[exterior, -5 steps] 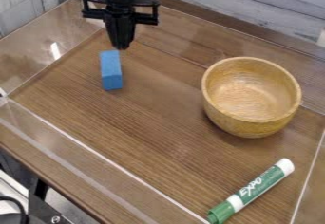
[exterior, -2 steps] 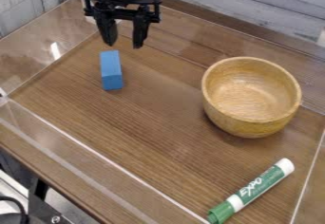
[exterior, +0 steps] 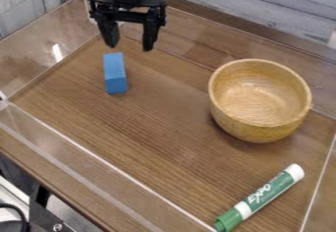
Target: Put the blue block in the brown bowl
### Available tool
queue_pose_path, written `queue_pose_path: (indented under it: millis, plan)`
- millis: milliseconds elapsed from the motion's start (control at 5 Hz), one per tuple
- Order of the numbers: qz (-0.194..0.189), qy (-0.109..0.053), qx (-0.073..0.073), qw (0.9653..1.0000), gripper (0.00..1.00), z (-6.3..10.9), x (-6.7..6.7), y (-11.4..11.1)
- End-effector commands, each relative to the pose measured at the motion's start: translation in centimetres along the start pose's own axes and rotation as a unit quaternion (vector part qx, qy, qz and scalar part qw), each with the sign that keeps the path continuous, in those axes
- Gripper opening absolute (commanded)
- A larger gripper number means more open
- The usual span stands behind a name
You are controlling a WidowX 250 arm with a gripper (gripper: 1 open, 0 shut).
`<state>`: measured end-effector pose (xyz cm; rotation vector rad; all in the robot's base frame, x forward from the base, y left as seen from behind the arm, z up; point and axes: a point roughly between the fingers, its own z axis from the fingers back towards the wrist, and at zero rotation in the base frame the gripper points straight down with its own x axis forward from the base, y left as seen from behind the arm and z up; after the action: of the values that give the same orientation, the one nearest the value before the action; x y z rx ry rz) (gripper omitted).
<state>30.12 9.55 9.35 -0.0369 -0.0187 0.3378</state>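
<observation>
Spread wide since a second ago, fingers (exterior: pixel 128 41) hover seemingly just above blue block (exterior: pixel 116 72)

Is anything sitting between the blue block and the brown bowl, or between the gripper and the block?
Nothing visible. Bare wood lies between the blue block and the brown bowl; the marker lies off that path. The open gripper hangs just above the block.
</observation>
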Motion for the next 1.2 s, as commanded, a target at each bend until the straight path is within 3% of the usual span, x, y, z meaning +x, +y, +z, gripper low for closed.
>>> queue_pose_path:
  millis: [0, 1000]
  plan:
    - [0.007, -0.026, 0.003, 0.9996, 1.0, 0.7, 0.8, 0.6]
    - [0.042, -0.02, 0.015, 0.9988, 1.0, -2.3, 0.6, 2.8]
